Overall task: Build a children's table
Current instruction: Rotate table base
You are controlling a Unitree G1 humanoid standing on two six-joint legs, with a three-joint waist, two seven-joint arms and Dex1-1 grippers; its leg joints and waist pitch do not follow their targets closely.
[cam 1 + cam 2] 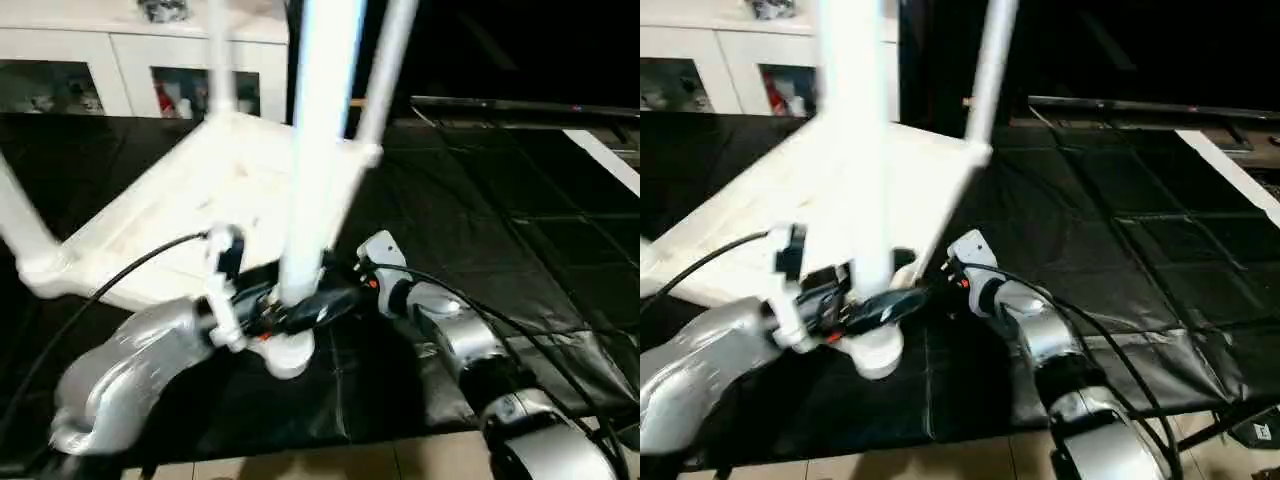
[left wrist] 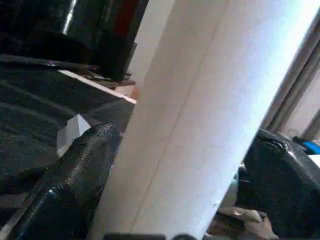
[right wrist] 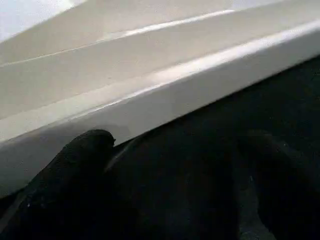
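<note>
White plastic children's table (image 1: 210,200) lies upside down on black sheeting (image 1: 520,240), ribbed underside up, legs rising off the frame top. The sheeting is matte, creased, seamed in panels. The top is a large rectangle; its long axis runs from near left to far right.

Nearest leg (image 1: 318,150): smooth, tubular, upright with a slight tilt, its foot in a round corner socket (image 1: 288,355) at the top's near corner. Two more legs (image 1: 385,70) stand at the far corners. A fourth shows at the left edge.

Our left pincer (image 1: 290,310) is clamped on the nearest leg just above the socket. In the left wrist view a pebbled black finger (image 2: 75,185) lies against one side of the tube, with dark gripper parts close on the other.

Our right pincer (image 1: 345,272) sits low beside the top's edge, near that same corner. In the right wrist view one textured fingertip (image 3: 85,150) is at the smooth white rim; we cannot tell whether it grips.

White cabinet (image 1: 120,60) with glass doors stands behind.
</note>
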